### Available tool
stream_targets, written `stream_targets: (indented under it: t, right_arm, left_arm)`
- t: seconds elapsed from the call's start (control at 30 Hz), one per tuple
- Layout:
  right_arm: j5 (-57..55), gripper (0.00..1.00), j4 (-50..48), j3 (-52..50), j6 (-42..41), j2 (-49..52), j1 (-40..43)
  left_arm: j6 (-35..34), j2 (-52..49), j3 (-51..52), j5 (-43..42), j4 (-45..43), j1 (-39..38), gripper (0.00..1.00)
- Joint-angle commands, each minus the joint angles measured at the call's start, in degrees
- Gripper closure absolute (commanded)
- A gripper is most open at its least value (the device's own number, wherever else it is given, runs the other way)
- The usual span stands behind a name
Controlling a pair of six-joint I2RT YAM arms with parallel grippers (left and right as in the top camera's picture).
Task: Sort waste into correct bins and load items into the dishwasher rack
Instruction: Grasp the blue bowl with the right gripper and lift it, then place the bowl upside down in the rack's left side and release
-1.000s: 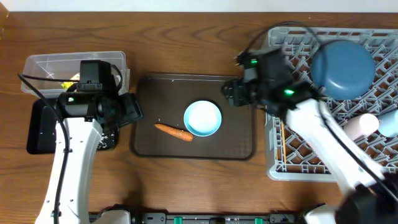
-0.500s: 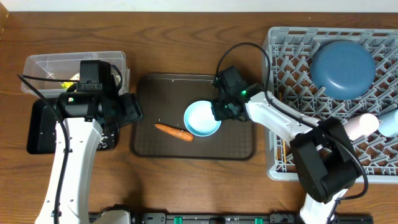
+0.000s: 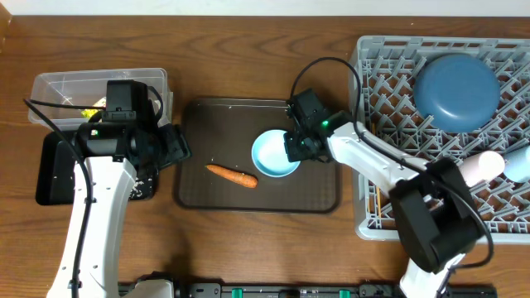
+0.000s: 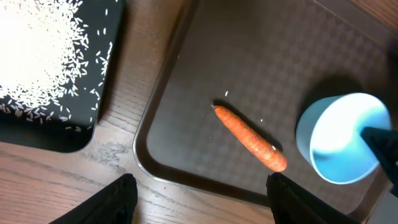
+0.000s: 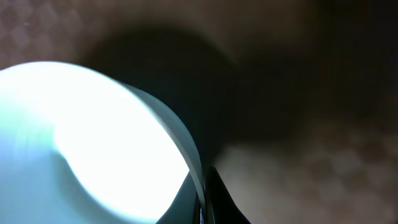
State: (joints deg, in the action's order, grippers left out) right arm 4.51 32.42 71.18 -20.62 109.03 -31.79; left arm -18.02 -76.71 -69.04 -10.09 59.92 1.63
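A small pale-blue bowl [image 3: 273,155] [image 5: 81,137] sits on the brown serving tray [image 3: 207,116], tipped slightly. My right gripper [image 3: 298,147] [image 5: 203,186] is shut on the bowl's right rim, one finger inside and one outside. An orange carrot [image 3: 231,175] [image 4: 250,137] lies on the tray to the left of the bowl [image 4: 341,144]. My left gripper [image 3: 172,146] [image 4: 200,190] hovers open over the tray's left edge [image 4: 144,155], holding nothing. The grey dishwasher rack [image 3: 364,223] at the right holds a large blue dish [image 3: 455,89], a pink cup [image 3: 480,168] and a light-blue cup [image 3: 520,162].
At the far left stands a clear tub [image 3: 58,87] with a yellow wrapper [image 3: 87,108] inside. Below it lies a black tray [image 3: 51,186] [image 4: 93,121] with white rice [image 4: 37,56] spread in it. Thin wooden chopsticks [image 3: 375,192] lie at the rack's left side.
My right arm came down to the bowl and closed on its rim. The bowl shifted slightly right. My left arm has not moved.
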Motion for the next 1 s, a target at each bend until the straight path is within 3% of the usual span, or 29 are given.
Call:
stream_targets:
  t: [0.0,0.33,0.5,0.77,0.97]
  right_arm:
    - [-6.05,0.99,1.01,0.07,0.50,-7.76,1.03]
    - [-26.53,0.99,7.23,0.07,11.13,-31.26,4.09]
    - [-35.19,0.99,8.61,0.07,15.85,-37.94,7.34]
    - [-62.62,0.99,15.34,0.04,12.96,-37.13,13.16]
    - [-70.86,0.99,15.98,0.04,12.96,-32.02,15.65]
  left_arm:
    - [0.31,-0.02,-0.39,0.52,0.28,0.24,0.31]
    - [0.31,-0.02,-0.39,0.50,0.33,0.24,0.31]
    - [0.31,-0.02,-0.39,0.50,0.33,0.24,0.31]
    - [0.31,-0.02,-0.39,0.50,0.50,0.24,0.30]
    - [0.31,-0.02,-0.39,0.50,0.50,0.24,0.30]
